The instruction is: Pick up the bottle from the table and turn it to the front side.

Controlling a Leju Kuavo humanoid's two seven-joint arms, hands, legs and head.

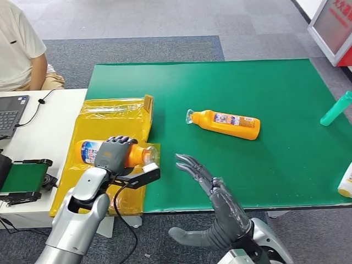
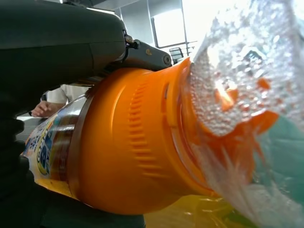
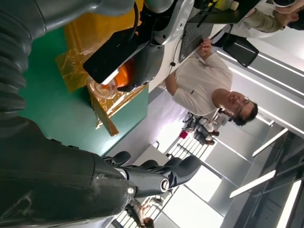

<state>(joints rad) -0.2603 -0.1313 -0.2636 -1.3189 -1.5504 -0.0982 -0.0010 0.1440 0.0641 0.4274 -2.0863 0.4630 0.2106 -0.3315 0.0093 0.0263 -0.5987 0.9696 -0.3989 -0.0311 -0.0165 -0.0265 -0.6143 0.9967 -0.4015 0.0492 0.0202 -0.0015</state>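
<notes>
Green mat covers the surface, a yellow plastic sheet lying at its 9 o'clock edge. Over that sheet the left hand has its fingers wrapped around an orange bottle lying sideways. Toward 5 o'clock, the right hand hovers with fingers released and spread. A second orange bottle lies at mid-mat

Bottle: orange, blue-and-white label, clear cap; lies on its side in my left hand, over the yellow bag.
</notes>
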